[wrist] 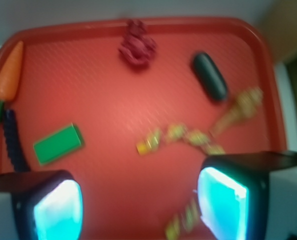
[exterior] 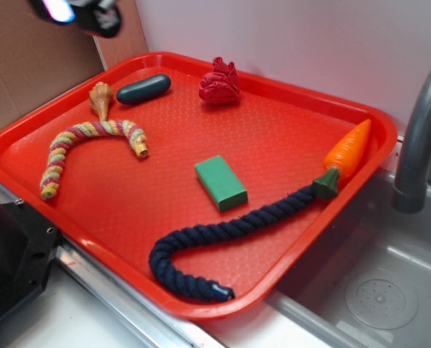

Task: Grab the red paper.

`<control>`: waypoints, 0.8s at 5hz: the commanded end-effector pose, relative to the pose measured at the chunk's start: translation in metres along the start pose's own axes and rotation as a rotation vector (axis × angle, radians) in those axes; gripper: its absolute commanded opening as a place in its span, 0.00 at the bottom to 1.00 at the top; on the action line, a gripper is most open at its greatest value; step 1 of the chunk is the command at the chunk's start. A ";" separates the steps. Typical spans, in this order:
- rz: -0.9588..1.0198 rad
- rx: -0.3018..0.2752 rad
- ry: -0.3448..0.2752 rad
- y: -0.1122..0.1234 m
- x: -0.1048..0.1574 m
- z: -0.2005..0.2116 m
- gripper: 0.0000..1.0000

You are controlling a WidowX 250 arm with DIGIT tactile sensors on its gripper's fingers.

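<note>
**A:** What lay on the tray, going left to right in the outside view?

**B:** On the big flat red plastic tray point(exterior: 70, 119), a striped pink-and-yellow braided rope toy point(exterior: 85, 145) curved along the left side. Behind it sat a tan shell-like cone point(exterior: 99, 98) and a dark teal oblong capsule point(exterior: 144, 88). Next came the red paper point(exterior: 219, 81), a small wrinkled crimson wad near the tray's far rim. In the middle lay a green rectangular block point(exterior: 220, 183), then a thick navy rope point(exterior: 223, 243) running to an orange plastic carrot point(exterior: 348, 150) at the right edge.

**A:** And the pincer?

**B:** The black gripper point(exterior: 81, 13) hung high at the top left corner, well apart from everything. In the wrist view its two glowing fingers point(wrist: 58, 210) stood wide apart with nothing between them.

**A:** Which way did the paper lie from it?

**B:** Ahead, and a little left of the midline between the fingers in the wrist view point(wrist: 136, 44), close to the far rim. The wad looked lumpy and roughly round, slightly taller than wide, so I judged that no careful wrist turn was needed: forward, then down.
</note>
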State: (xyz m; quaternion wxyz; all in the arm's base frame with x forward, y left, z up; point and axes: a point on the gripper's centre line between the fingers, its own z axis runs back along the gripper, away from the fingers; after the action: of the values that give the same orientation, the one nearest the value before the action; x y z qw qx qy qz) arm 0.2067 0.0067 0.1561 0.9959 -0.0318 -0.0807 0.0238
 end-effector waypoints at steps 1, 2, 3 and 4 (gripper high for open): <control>-0.081 -0.018 -0.104 -0.015 0.066 -0.051 1.00; -0.100 0.026 -0.145 -0.017 0.086 -0.087 1.00; -0.122 0.101 -0.164 -0.013 0.107 -0.106 1.00; -0.129 0.145 -0.190 -0.001 0.122 -0.111 1.00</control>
State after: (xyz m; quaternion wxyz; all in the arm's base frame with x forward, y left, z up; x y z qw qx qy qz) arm 0.3322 0.0037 0.0490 0.9875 0.0463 -0.1466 -0.0348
